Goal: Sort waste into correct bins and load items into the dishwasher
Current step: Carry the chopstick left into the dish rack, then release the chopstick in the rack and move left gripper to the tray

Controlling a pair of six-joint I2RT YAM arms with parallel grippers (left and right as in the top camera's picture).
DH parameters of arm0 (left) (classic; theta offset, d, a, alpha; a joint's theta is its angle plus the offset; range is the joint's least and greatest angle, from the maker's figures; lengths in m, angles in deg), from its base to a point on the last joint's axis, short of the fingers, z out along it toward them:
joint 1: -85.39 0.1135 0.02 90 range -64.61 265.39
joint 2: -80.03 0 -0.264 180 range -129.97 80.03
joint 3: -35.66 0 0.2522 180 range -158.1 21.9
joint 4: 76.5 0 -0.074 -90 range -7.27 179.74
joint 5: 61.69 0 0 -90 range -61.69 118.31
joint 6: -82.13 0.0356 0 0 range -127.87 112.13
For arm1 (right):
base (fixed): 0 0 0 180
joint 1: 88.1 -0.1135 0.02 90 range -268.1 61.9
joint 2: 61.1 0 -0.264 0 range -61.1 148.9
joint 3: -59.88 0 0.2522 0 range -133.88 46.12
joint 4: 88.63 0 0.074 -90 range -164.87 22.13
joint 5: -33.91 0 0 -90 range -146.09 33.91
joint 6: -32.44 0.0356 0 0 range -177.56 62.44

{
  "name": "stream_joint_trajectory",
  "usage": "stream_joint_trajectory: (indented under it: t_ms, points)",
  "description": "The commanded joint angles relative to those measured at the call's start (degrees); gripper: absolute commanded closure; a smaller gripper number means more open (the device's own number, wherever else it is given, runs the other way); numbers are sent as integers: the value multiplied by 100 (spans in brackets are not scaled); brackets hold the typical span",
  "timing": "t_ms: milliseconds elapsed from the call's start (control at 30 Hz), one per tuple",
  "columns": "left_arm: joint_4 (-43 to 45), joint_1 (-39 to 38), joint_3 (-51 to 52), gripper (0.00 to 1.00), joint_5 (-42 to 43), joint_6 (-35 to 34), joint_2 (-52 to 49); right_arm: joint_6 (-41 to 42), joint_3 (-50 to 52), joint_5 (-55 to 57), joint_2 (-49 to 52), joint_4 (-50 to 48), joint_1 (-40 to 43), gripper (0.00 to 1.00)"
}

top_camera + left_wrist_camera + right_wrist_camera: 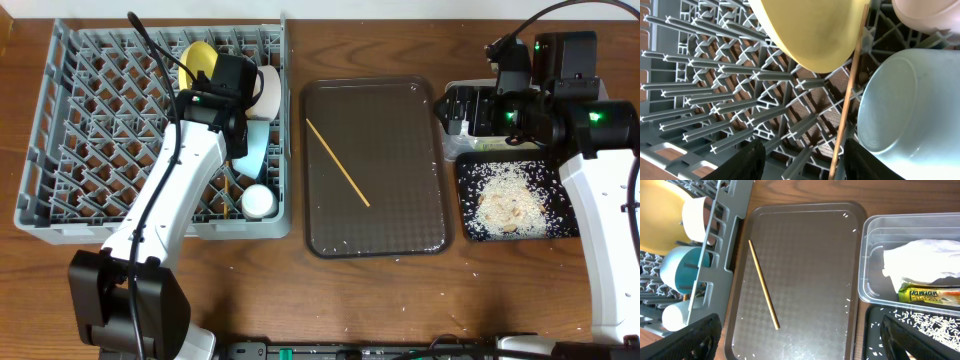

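Observation:
The grey dish rack (90, 130) holds the yellow plate (197, 58), white bowl (268, 88), light-blue bowl (255, 150) and pale cup (259, 202). My left gripper (238, 135) is half open above the rack (715, 75). One chopstick (850, 95) leans loose in the rack below its fingers (802, 150), by the plate (810, 30) and blue bowl (910, 110). A second chopstick (337, 162) lies on the brown tray (400, 200). My right gripper (455, 110) is open and empty (800, 330). The clear tub (870, 275) holds the napkin (920, 257) and a wrapper (930, 296). Rice (505, 200) lies in the black tray (565, 205).
A few stray rice grains lie on the brown tray (815, 245) and on the wooden table along the front edge. The rack's left half has only upright pegs. The right arm covers most of the clear tub in the overhead view.

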Motion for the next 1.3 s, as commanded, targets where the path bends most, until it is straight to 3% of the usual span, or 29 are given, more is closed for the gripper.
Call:
stream_joint_trajectory:
  t_ms: [0, 133, 300, 367, 767, 1000, 1267]
  points:
    - [-61, -39, -223, 48, -46, -13, 22, 4, -7, 15, 33, 7, -4, 1]
    - [-57, -271, -570, 48, 610, -188, 216, 4, -7, 13, 33, 7, -4, 1]
    - [411, -660, -610, 48, 2321, -1626, 334, 4, -7, 15, 33, 7, -4, 1]
    - [649, -890, -560, 48, 2601, -1956, 273, 4, -7, 15, 33, 7, -4, 1]
    - [1384, -2103, -435, 48, 2151, -2809, -918, 4, -7, 15, 33, 7, -4, 1]
    - [1502, -2251, -435, 48, 2157, -3676, -1738, 4, -7, 15, 33, 7, -4, 1]
    - [1576, -2253, -435, 48, 2159, -3943, -2221, 4, -7, 15, 33, 7, -4, 1]
